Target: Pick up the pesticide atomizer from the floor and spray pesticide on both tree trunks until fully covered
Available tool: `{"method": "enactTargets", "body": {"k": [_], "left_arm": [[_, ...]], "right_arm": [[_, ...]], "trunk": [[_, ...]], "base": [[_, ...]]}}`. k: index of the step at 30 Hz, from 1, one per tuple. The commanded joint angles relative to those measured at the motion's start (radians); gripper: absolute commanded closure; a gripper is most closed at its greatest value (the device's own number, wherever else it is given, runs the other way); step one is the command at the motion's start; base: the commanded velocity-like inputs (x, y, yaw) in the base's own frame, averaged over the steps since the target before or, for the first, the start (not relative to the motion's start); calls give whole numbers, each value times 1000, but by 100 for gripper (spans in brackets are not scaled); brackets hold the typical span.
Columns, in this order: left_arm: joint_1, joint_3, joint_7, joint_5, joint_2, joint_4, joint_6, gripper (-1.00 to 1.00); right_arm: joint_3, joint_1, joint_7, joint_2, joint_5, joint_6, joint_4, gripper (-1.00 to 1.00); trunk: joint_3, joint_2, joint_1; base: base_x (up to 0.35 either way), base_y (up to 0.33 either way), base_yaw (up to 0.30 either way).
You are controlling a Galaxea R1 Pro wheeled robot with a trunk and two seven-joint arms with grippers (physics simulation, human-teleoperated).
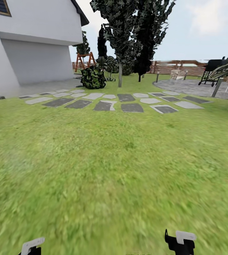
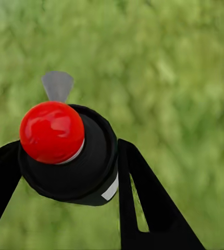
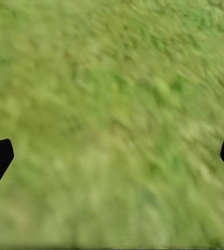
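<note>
left pincer | clamps pesticide atomizer (red-capped) | over lawn

Flat, even daylight under pale overcast sky; no hard shadows. Lawn smeared and blurred toward head view's lower edge. Both wrist views showed grass out of focus. Glossy highlight on red cap.
</note>
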Motion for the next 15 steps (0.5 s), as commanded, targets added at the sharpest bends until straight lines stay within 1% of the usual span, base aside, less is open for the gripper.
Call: {"method": "enactTargets", "body": {"k": [1, 15], "left_arm": [[-1, 9, -4, -10, 0, 1, -4, 100], [-1, 9, -3, -9, 0, 1, -4, 100]], "right_arm": [[-6, -1, -4, 0, 11, -2, 2, -100], [-6, -1, -4, 1, 11, -2, 3, -100]], "trunk": [[-1, 0, 0], [-1, 0, 0]], "base": [[0, 0, -300], [0, 0, -300]]}}
